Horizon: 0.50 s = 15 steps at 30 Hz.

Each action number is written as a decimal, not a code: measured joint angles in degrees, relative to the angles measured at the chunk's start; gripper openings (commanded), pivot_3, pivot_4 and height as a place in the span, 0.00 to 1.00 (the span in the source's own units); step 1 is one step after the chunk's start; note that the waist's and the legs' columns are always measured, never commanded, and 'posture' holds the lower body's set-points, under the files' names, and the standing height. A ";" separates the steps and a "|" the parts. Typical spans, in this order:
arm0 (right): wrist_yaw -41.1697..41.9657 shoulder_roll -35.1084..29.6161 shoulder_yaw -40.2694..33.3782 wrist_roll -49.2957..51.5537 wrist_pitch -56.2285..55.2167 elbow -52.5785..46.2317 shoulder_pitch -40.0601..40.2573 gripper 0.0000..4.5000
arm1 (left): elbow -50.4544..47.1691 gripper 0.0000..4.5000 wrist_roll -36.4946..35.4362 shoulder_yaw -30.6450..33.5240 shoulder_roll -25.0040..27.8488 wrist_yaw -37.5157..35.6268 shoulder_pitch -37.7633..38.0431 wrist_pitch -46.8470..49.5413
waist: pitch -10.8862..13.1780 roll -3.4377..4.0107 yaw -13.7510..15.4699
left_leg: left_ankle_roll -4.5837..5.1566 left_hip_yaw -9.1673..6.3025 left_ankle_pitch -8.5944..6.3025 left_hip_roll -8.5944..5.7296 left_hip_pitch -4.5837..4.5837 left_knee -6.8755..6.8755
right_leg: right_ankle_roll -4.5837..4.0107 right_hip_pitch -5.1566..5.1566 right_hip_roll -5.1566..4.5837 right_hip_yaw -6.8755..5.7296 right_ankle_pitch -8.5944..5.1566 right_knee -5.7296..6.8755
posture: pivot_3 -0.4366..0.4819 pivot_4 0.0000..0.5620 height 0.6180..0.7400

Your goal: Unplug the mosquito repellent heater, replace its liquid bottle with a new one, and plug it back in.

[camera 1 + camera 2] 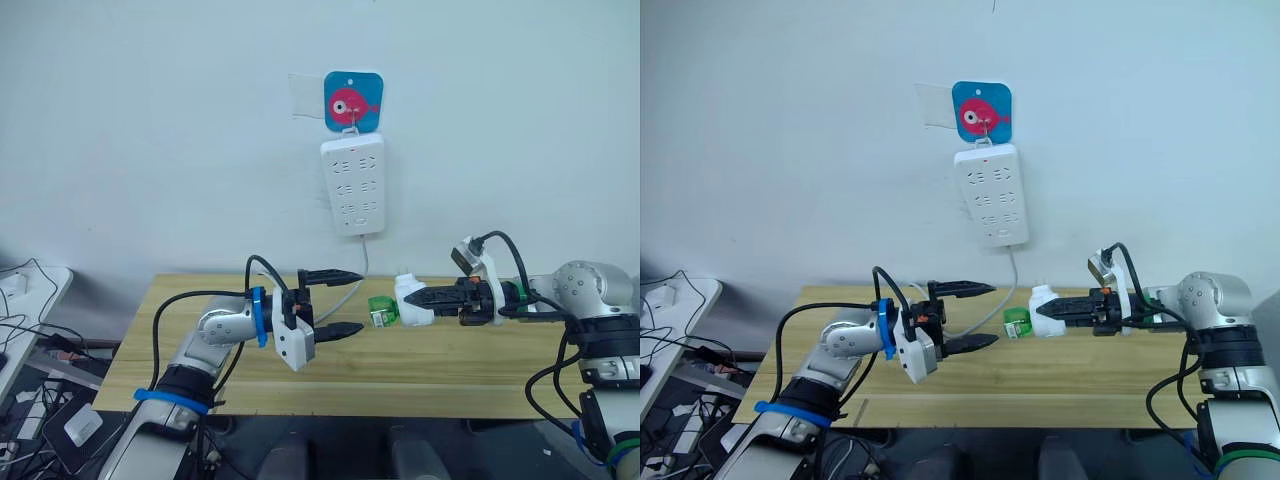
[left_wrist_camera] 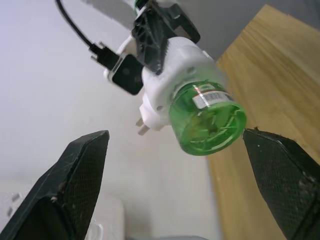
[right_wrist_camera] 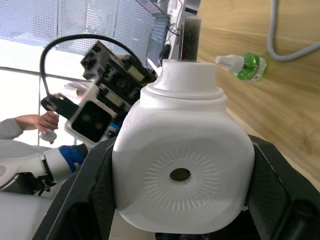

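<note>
The mosquito repellent heater [image 1: 410,300], a small white rounded unit, hangs above the table with my right gripper [image 1: 420,300] shut on it. Its round vent disc [image 3: 180,174] faces the right wrist camera and its prongs [image 2: 142,128] point upward. A green liquid bottle [image 2: 207,117] sits in the heater, with its base turned toward my left gripper [image 1: 360,300]. That gripper is open, and its fingertips stop just short of the bottle. A second green bottle [image 3: 245,65] with a white cap stands on the table.
A long white power strip [image 1: 352,185] hangs on the wall under a blue fish hook [image 1: 353,102]. Its grey cable [image 3: 287,47] drops onto the wooden table [image 1: 450,380]. Cables and devices [image 1: 30,340] crowd the far left. A person's hand [image 3: 42,122] shows beyond the table.
</note>
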 measured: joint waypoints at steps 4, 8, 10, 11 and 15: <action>-1.54 0.83 -1.12 2.05 1.24 -0.50 -0.11 0.67 | 2.66 1.00 5.24 -1.81 -0.93 4.72 -0.69 -4.04 | 0.00 0.00 -0.18 | 0.00 -0.01 0.00 0.01 0.00 0.00 | 0.00 -0.03 0.05 -0.01 0.00 0.07 | 0.40 0.18 1.00; -2.93 0.71 -1.69 4.39 1.26 -1.03 -0.10 0.67 | 3.84 1.00 10.37 -0.90 -1.21 11.23 -2.60 -5.86 | 0.00 0.00 -0.19 | 0.00 0.00 0.00 0.01 0.00 0.02 | 0.00 -0.03 0.05 0.00 0.00 0.08 | 0.40 0.18 1.00; -3.82 0.62 -1.72 5.58 1.26 -1.41 -0.05 0.67 | 4.47 1.00 13.80 0.28 -1.84 15.38 -3.60 -6.58 | 0.00 0.00 -0.19 | 0.00 -0.01 0.00 0.00 -0.02 0.02 | 0.01 -0.03 0.05 -0.02 0.00 0.07 | 0.39 0.18 1.00; -4.18 0.61 -1.72 6.28 1.26 -1.62 -0.02 0.67 | 4.56 1.00 15.62 0.82 -2.29 17.65 -4.07 -7.07 | 0.00 0.00 -0.18 | 0.00 -0.01 0.00 0.00 -0.03 0.02 | 0.01 -0.03 0.05 -0.02 0.00 0.07 | 0.39 0.18 1.00; -5.45 0.55 -1.81 7.73 1.26 -2.04 0.25 0.67 | 4.56 1.00 20.36 1.54 -2.63 23.84 -4.92 -7.84 | -0.01 0.00 -0.23 | 0.00 -0.01 0.00 0.00 -0.01 0.02 | 0.01 -0.03 0.06 -0.02 0.00 0.09 | 0.39 0.18 1.00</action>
